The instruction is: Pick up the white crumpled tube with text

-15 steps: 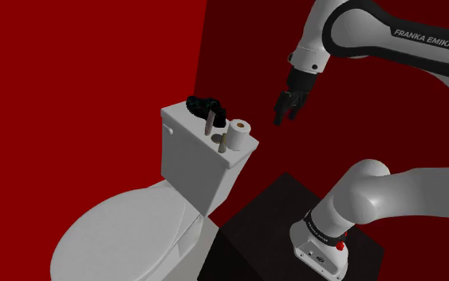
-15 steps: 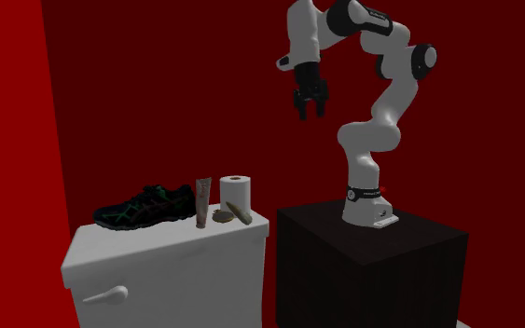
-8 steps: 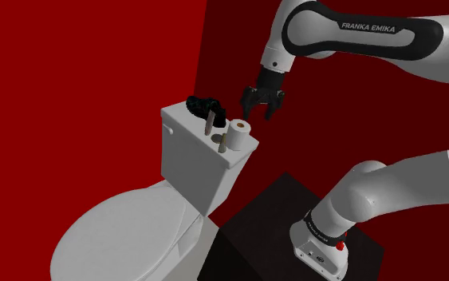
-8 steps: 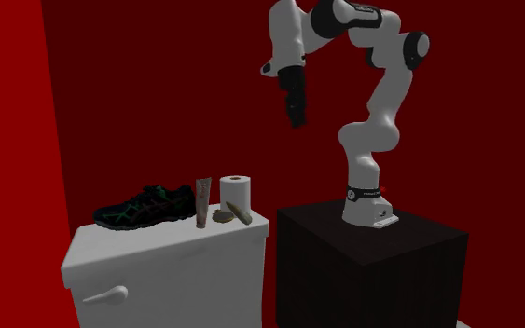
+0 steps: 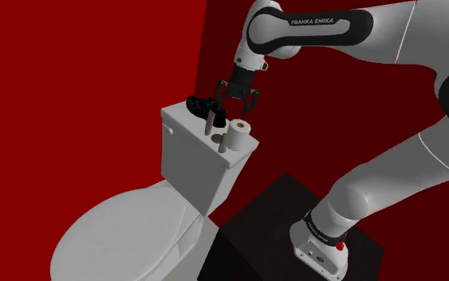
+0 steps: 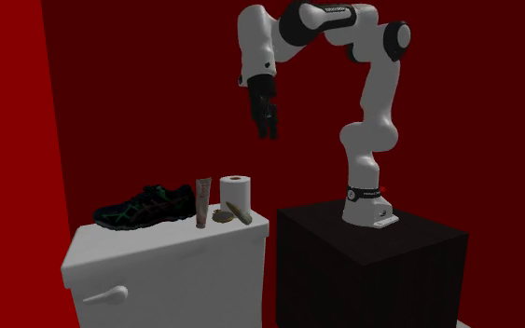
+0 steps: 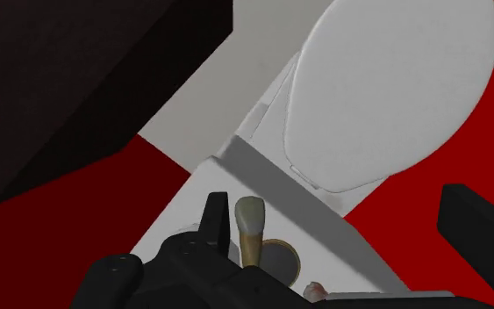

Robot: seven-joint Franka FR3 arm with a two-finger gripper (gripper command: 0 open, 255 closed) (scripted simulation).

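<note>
The gripper, fingers spread wide and holding nothing, hangs over the toilet tank; on its lid stands the tube (brownish, upright) between a dark shoe and a paper roll, red walls behind

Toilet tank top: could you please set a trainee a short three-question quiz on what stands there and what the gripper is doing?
1. True or false: the gripper hangs higher than the roll, touching nothing.
2. In the second exterior view, what stands upright on the tank between the shoe and the roll? A) a cup B) the tube C) a brush
3. Fill in: the gripper's fingers stand ____.

Key: 1 true; 2 B; 3 open (apart).
</note>
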